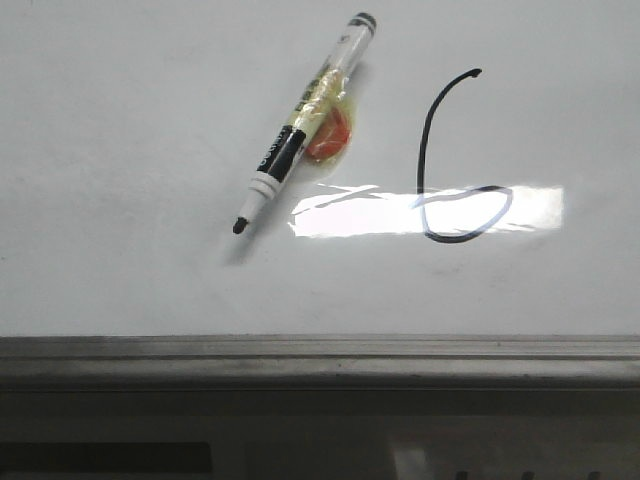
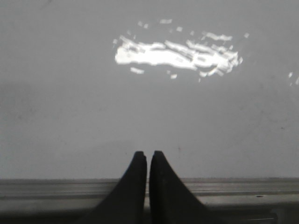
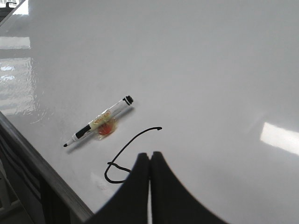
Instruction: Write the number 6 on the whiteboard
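Note:
The whiteboard [image 1: 120, 150] fills the front view, with its grey frame strip [image 1: 320, 355] along the near edge. The number 6 [image 1: 424, 150] is drawn in thin black line at the right, its loop crossing a glare patch. The marker pen [image 1: 300, 125] lies uncapped on the board to the left of the 6, tip toward the frame, with an orange blob stuck under it. My right gripper [image 3: 150, 154] is shut and empty above the board, hiding part of the 6's [image 3: 133, 142] loop. My left gripper [image 2: 148, 153] is shut and empty over bare whiteboard [image 2: 70, 116] near the frame.
A bright glare patch [image 1: 350, 212] lies on the board between the pen and the 6. The board's frame edge [image 3: 37, 161] runs near the pen in the right wrist view. Below the frame sits dark equipment [image 1: 300, 440].

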Tool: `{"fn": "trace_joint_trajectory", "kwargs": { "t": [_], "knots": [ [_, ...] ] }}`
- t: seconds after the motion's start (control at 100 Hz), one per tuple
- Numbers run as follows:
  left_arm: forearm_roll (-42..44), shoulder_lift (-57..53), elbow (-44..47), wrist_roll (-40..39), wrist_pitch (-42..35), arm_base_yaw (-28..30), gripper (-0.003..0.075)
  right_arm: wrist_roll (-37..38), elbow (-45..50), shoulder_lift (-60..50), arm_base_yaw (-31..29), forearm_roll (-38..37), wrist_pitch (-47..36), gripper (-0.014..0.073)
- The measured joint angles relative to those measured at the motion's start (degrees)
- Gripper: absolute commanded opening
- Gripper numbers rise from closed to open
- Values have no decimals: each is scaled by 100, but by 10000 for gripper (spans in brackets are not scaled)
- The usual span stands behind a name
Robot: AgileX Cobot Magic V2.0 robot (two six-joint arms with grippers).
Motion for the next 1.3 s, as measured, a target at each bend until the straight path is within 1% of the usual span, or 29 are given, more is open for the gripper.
{"fn": "trace_joint_trajectory", "kwargs": {
  "t": [1.06, 1.13, 1.2, 1.27, 1.3],
  "knots": [
    [19, 0, -9, -45, 44, 42, -20, 0, 0, 0, -28, 0, 0, -64],
    [19, 0, -9, -45, 44, 42, -20, 0, 0, 0, -153, 0, 11, -64],
    [19, 0, -9, -45, 44, 42, -20, 0, 70, 0, -425, -69, 139, -64],
    [19, 0, -9, -45, 44, 42, -20, -25, 207, 0, -893, -20, 124, -64],
    [19, 0, -9, -45, 44, 42, -20, -55, 292, 0, -1194, 66, 76, -64]
  ]
}}
